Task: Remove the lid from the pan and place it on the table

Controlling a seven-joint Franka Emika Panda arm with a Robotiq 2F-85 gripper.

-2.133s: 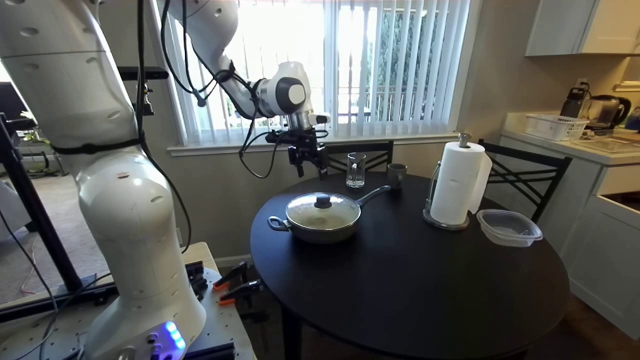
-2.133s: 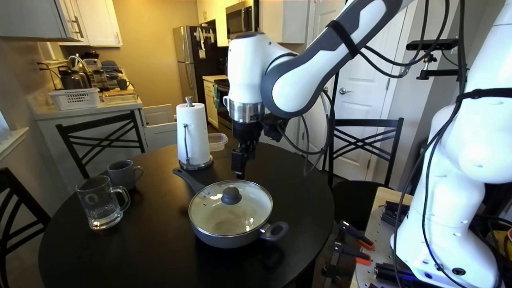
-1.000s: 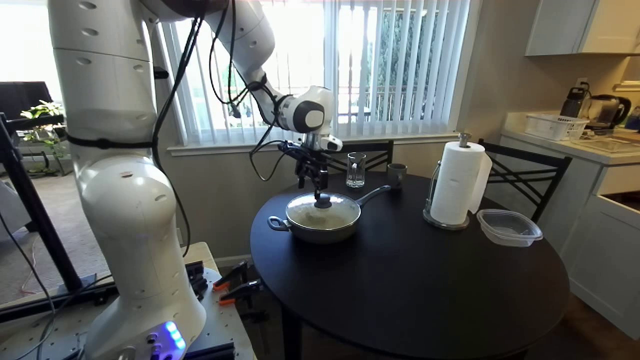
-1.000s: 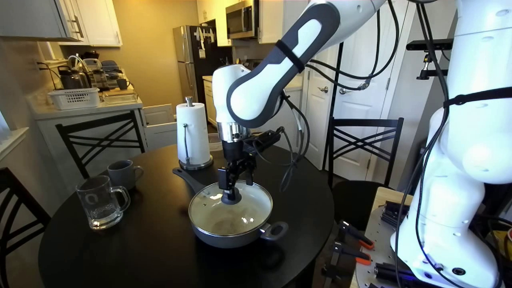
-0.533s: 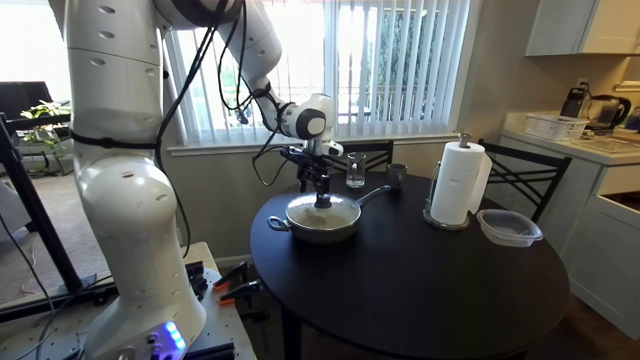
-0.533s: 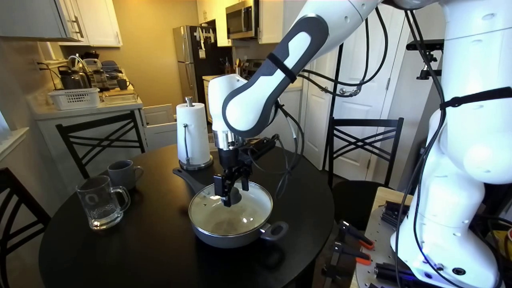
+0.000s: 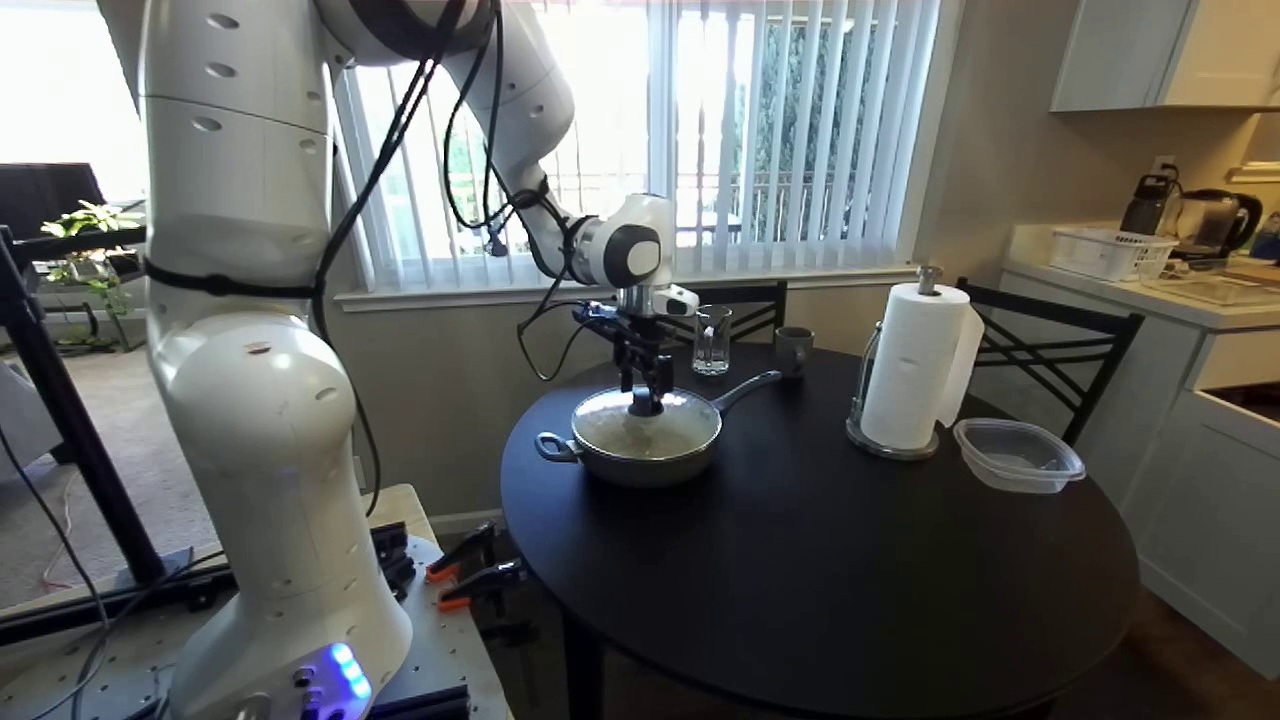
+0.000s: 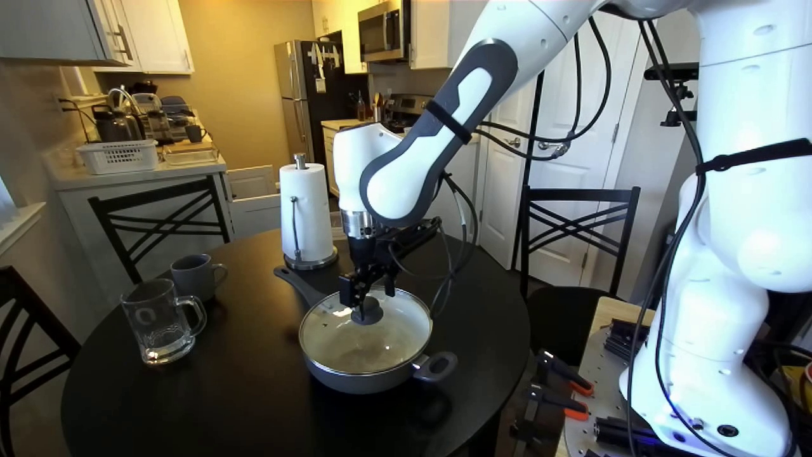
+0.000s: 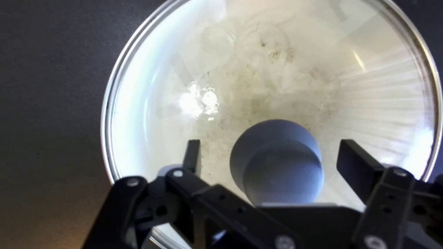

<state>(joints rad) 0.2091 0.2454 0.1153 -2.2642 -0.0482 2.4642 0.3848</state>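
The clear glass lid with a metal rim sits flat on the grey pan; lid and pan show in both exterior views. The pan stands on the dark round table. My gripper is low over the lid's middle, also in an exterior view. In the wrist view my gripper is open, its fingers on either side of the dark knob, with a gap on both sides. The lower part of the knob is hidden by the gripper body there.
A glass mug and a grey mug stand near the pan's long handle. A paper towel holder and a clear container stand farther off. The pan's side handle sticks out towards the robot base.
My gripper has come down from above and beside the pan to the lid's knob. In the last half second it shifted slightly sideways around the knob. Lid and pan have not moved.
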